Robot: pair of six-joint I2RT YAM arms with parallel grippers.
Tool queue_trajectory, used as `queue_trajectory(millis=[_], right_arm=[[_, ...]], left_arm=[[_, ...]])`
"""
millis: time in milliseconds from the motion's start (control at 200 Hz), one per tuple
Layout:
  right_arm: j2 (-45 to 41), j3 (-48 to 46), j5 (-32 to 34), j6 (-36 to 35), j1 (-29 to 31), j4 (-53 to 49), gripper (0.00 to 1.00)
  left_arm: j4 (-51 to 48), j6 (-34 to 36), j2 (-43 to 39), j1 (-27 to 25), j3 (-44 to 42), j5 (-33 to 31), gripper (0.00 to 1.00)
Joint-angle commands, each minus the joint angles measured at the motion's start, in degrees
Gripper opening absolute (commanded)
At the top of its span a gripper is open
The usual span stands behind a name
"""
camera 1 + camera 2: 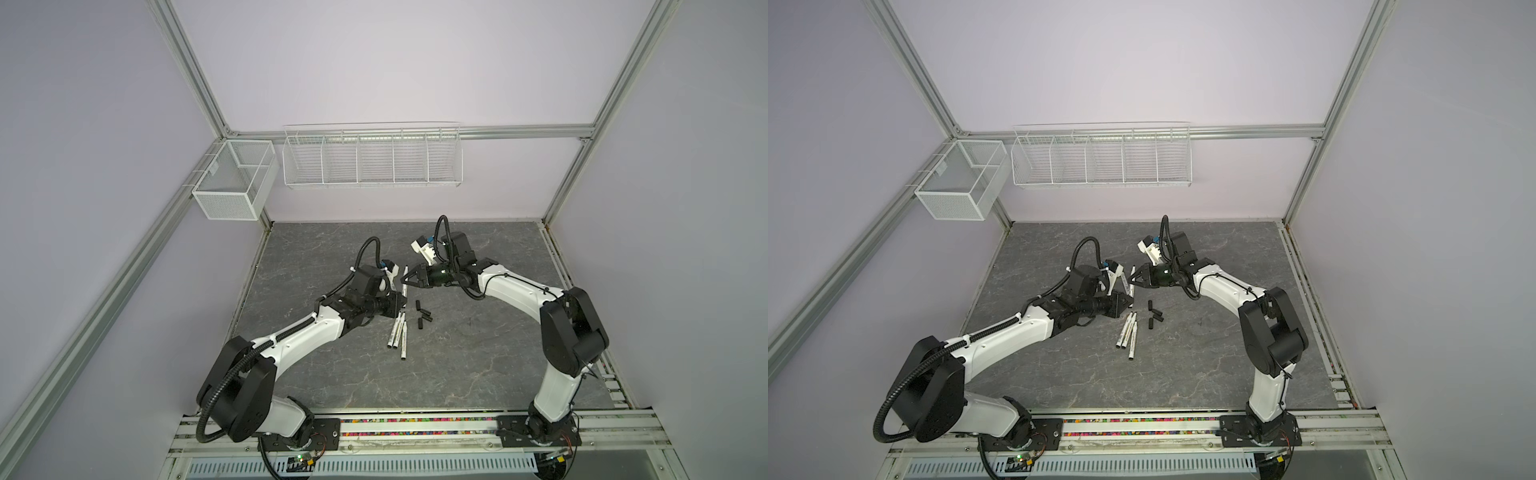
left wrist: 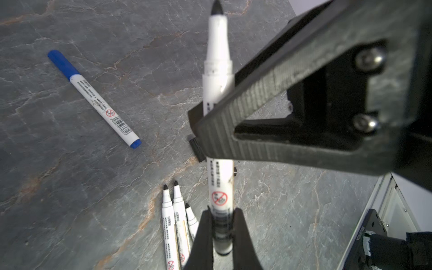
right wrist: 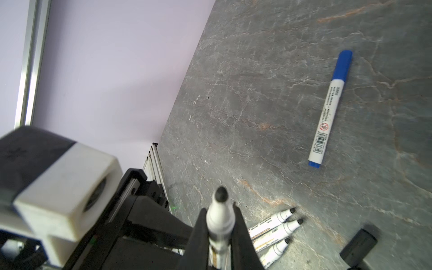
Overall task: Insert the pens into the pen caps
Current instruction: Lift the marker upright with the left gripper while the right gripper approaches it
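Over the grey table [image 1: 478, 365], fingertip to fingertip: left gripper [image 2: 222, 212] clamped on the tail end of one uncapped pen [image 2: 218, 77], right gripper [image 3: 219, 209] clamped on the same pen's barrel, well behind the black nib [image 2: 216, 7]. Long axis straight out from the left gripper, nib at the far end, clear of the table; right gripper set across that axis from the side.

Just below and beside the left gripper, flat on the table: three more bare pens [image 1: 397, 332] side by side, nibs the same way as the held one's. Off to one side of the left gripper, well apart: the blue pen [image 2: 93, 98], flat, blue cap [image 2: 63, 64] already on.

Down on the right arm's side of the held pen, near both hands, too close to call for either: the loose black caps [image 1: 422, 316], lying flat.

Judged from this: neck clear of the right gripper, so a seat for a cap there without shifting or loosening that grip.
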Motion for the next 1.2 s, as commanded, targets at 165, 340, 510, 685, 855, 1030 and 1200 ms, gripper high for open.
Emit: queue_trajectory(millis=[165, 340, 510, 685, 855, 1030, 1200], right_arm=[[0.1, -0.6, -1.3, 0.3, -0.2, 2.1, 0.08], [-0.5, -0.8, -3.5, 0.1, -0.4, 2.4, 0.07], [-0.6, -0.8, -5.4, -0.1, -0.6, 2.1, 0.07], [-0.6, -1.1, -6.0, 0.3, -1.1, 2.2, 0.07], [-0.5, -1.5, -6.3, 0.9, -1.4, 3.1, 0.07], [-0.6, -1.6, -6.8, 1.0, -1.4, 3.4, 0.07], [-0.9, -1.9, -6.4, 0.5, -1.6, 2.2, 0.09]], left_arm=[[3.9, -1.7, 1.4, -0.4, 0.4, -2.2, 0.45], [6.5, -2.2, 2.9, -0.4, 1.0, -2.4, 0.45], [7.2, -1.3, 4.2, -0.4, 2.5, -2.9, 0.41], [6.3, -0.1, 4.2, -0.4, 3.7, -2.9, 0.38], [6.6, -0.5, 4.2, -0.4, 3.8, -2.5, 0.35], [7.3, -1.0, 5.2, -0.4, 3.6, -2.3, 0.16], [7.7, -1.8, 5.4, -0.4, 3.4, -3.2, 0.0]])
